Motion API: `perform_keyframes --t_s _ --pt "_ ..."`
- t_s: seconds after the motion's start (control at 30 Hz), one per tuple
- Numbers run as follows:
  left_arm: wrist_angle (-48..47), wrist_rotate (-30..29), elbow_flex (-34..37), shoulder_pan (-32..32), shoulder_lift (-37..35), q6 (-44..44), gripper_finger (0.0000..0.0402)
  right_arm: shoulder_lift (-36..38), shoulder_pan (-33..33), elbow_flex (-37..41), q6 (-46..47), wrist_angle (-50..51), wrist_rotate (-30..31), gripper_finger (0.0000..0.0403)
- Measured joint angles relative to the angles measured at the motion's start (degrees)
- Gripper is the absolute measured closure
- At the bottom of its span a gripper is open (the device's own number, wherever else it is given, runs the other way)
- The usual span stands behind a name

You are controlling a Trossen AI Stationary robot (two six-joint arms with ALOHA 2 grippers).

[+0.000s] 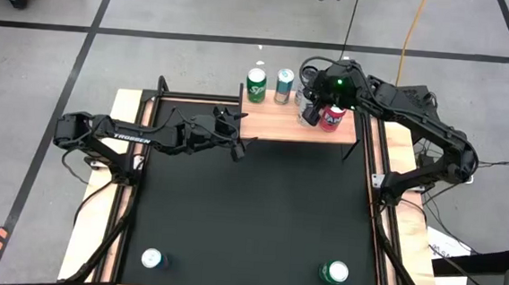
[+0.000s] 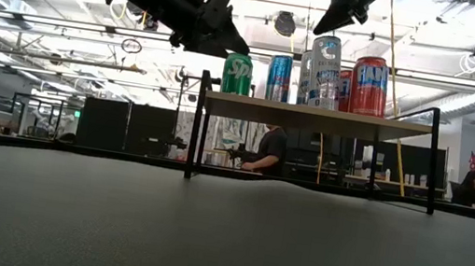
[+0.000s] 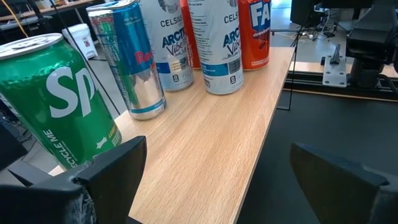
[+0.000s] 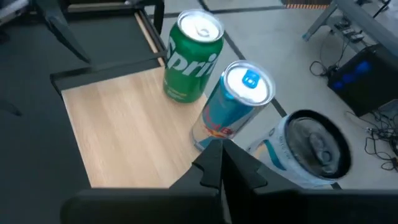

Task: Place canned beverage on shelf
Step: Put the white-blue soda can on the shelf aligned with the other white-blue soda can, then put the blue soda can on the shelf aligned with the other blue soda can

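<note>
Up on the far edge of the table (image 1: 232,213), we see the shelf (image 1: 283,125) holding a row of cans: a green can (image 1: 256,84) at its left end, a blue-and-silver can (image 1: 284,84) beside it, white cans (image 2: 324,70), then two red cans (image 1: 332,118). Our right gripper (image 1: 316,102) hovers over the white cans; we cannot tell its fingers' state. Our left gripper (image 1: 237,137) hangs just off the shelf's left end, fingers apart and empty.
</note>
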State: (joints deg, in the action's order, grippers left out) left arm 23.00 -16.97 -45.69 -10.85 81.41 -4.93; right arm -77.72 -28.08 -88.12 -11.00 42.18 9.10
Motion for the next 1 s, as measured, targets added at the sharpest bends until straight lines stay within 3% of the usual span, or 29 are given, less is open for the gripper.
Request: perform_keyframes --t_s 0.17,0.27,0.43,0.6,0.8,1.0 --pt "-0.9 -1.4 0.0 0.5 -0.2 0.0 0.0008 2.5 1.1 0.0 1.2 -1.5 3.2 0.0403" --pt "-5.1 -6.0 0.0 1.7 -2.2 -0.4 0.0008 5.1 2.8 0.0 3.1 -1.4 4.4 0.0403" --pt "-17.6 -14.2 0.0 5.9 -8.9 0.5 0.0008 8.5 8.4 2.5 7.8 -1.8 4.4 0.0403" --pt "-29.1 -20.9 0.0 14.6 -15.6 6.4 0.0008 10.5 17.1 11.4 10.1 -10.0 4.5 0.0403" --pt "-45.9 -21.8 0.0 27.8 -21.8 21.5 0.0008 11.5 27.2 25.3 8.5 -31.9 4.6 0.0403" --pt "-60.3 -14.7 0.0 40.2 -25.0 43.0 0.0008 10.9 32.7 35.4 7.8 -47.9 4.6 0.0403"
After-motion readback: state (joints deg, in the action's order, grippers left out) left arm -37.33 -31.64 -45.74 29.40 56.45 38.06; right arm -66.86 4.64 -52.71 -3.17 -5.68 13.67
